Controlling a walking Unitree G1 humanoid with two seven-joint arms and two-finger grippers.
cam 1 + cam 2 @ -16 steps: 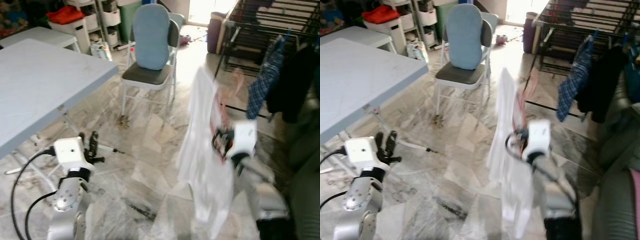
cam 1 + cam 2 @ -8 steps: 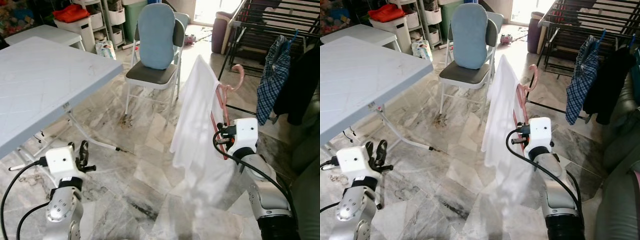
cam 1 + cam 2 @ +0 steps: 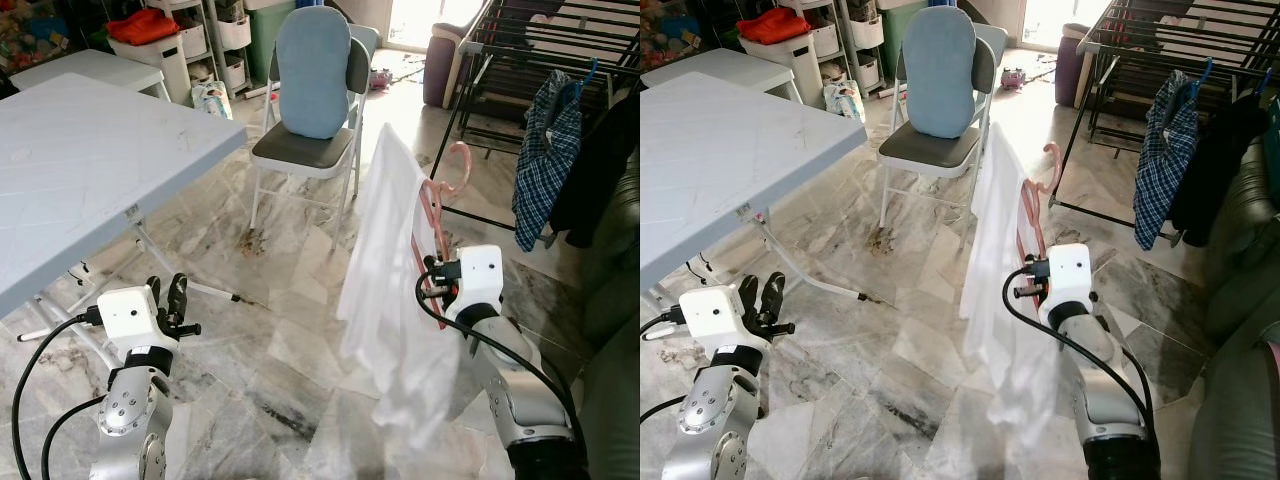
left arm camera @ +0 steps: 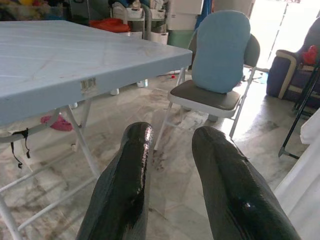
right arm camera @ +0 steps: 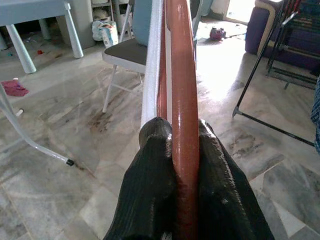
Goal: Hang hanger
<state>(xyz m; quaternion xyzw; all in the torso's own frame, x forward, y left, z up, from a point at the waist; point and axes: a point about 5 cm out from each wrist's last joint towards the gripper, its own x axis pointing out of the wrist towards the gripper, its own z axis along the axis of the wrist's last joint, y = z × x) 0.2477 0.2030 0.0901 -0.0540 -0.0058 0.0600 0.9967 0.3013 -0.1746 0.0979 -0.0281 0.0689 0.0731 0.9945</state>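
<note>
Beyond the rack [image 3: 560,40] waited, so our right gripper [image 5: 182,145] clamped the hanger [image 5: 181,75] upright, keeping the shirt [image 3: 395,270] off the floor, while our left gripper [image 4: 175,165] stood open.

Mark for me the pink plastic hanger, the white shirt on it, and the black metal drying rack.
pink plastic hanger [image 3: 458,170], left eye view, on its curved hook.
white shirt [image 3: 385,270], left eye view, on the middle of the hanging cloth.
black metal drying rack [image 3: 1145,35], right eye view, on its top bars.

Glossy plastic hanger [image 5: 182,100], white cloth shirt [image 3: 385,290], polished marble floor [image 3: 290,350].
</note>
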